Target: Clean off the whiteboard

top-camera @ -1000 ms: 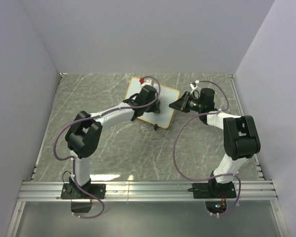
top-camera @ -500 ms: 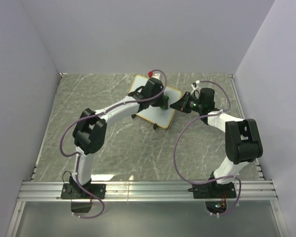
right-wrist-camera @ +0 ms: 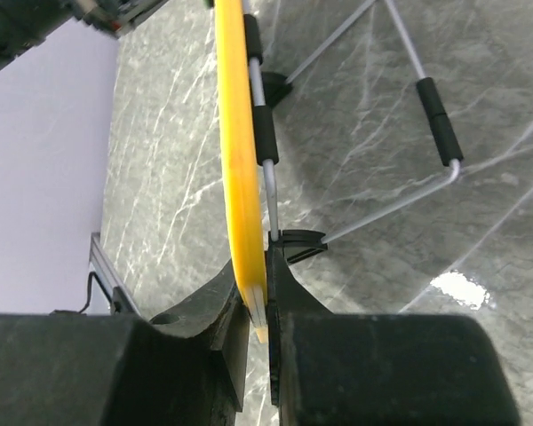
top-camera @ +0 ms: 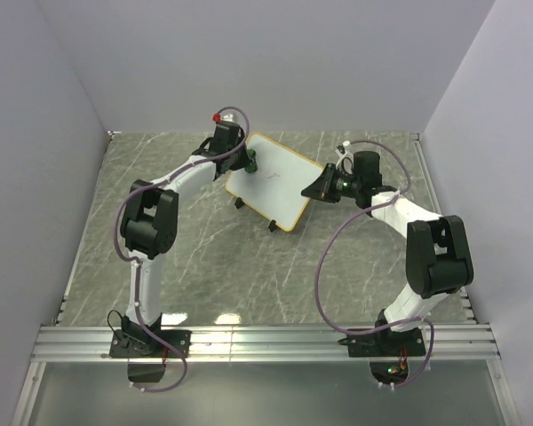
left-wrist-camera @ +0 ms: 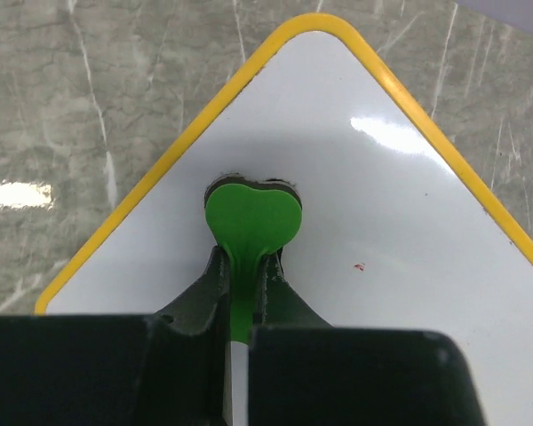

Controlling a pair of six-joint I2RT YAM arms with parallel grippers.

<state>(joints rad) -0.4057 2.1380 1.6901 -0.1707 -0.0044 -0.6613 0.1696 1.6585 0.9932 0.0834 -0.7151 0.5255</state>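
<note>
Whiteboard: the whiteboard point(top-camera: 275, 182) sits on the far half of the counter point(top-camera: 204, 257), turned at an angle, squarely between the two arms.
Left pincer: the left pincer point(left-wrist-camera: 244, 271) is clamped tight on the stem of a green eraser point(left-wrist-camera: 251, 213), over the board's far-left corner.
Eraser contact: the wide green head is pressed flat on the white face, just inside the yellow frame.
Right pincer: on the other side, the right pincer point(right-wrist-camera: 259, 297) is closed on the board's right-hand edge, with the yellow rim pinched between its fingers.
Stand: the right wrist view sees the board edge-on, and its wire stand point(right-wrist-camera: 437, 111) with black sleeves reaches down to the marble.
Surface: the board looks nearly all white, with a tiny red speck point(left-wrist-camera: 359, 265) and a few other faint marks to the right of the eraser.
</note>
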